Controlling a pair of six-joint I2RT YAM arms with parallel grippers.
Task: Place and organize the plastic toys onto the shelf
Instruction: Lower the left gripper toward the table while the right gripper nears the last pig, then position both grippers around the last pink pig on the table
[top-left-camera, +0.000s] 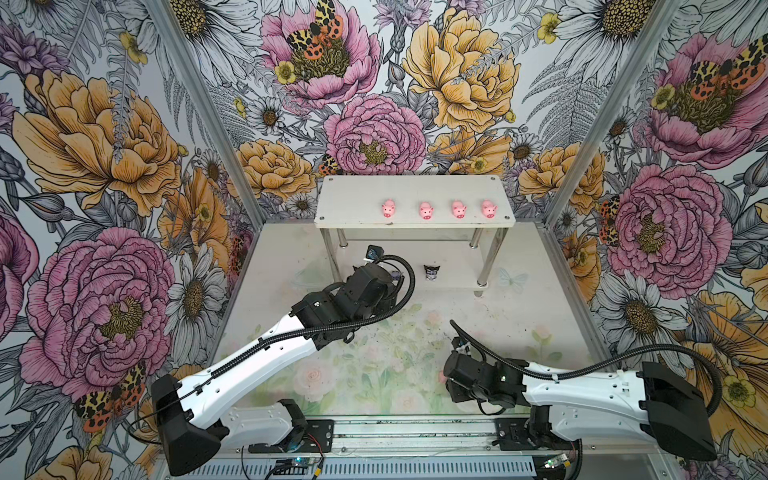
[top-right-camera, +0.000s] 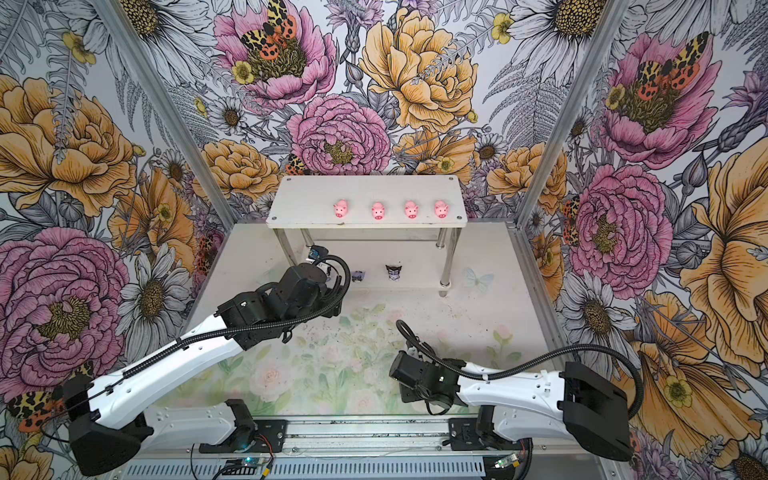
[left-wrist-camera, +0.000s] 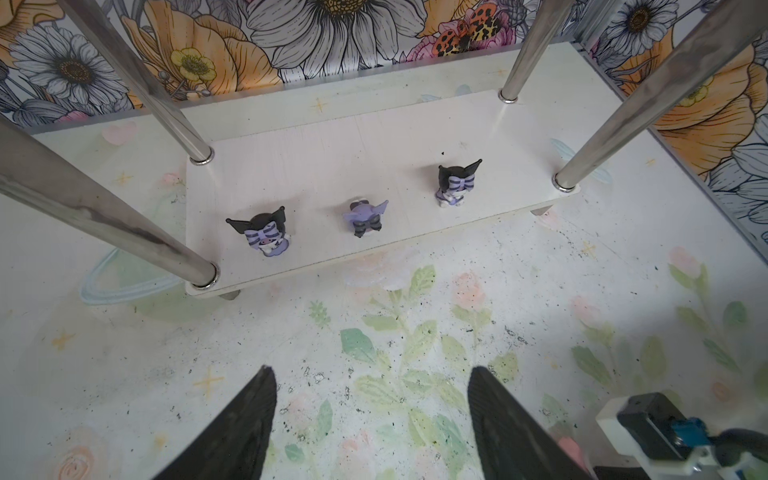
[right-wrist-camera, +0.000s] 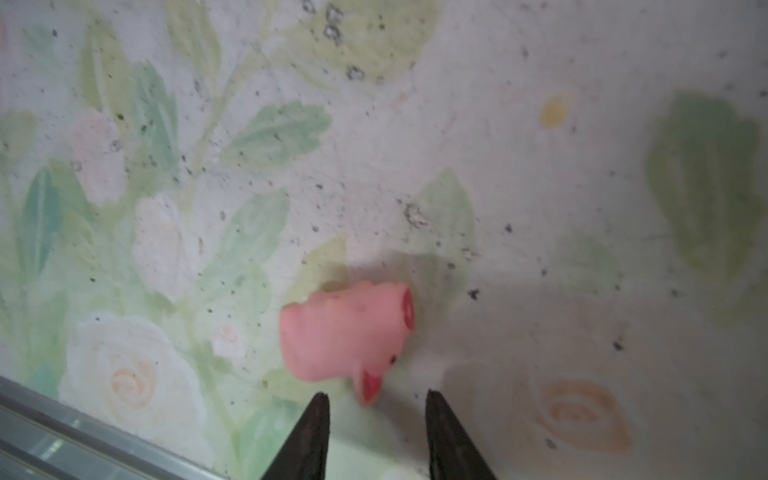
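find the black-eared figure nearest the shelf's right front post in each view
In a top view: black-eared figure on the lower tier, near picture centre.
In a top view: figure there too.
Left wrist: figure closest to a front post's base.
Right wrist: absent; only a pink pig.
Shared landmark: right front post.

Robot lab test booth
Flower-printed walls (top-left-camera: 104, 166) on a metal frame (top-left-camera: 198, 96) box in a painted surface (top-left-camera: 374, 365); two robot arms (top-left-camera: 257, 353) sit on a front rail (top-left-camera: 415, 430).
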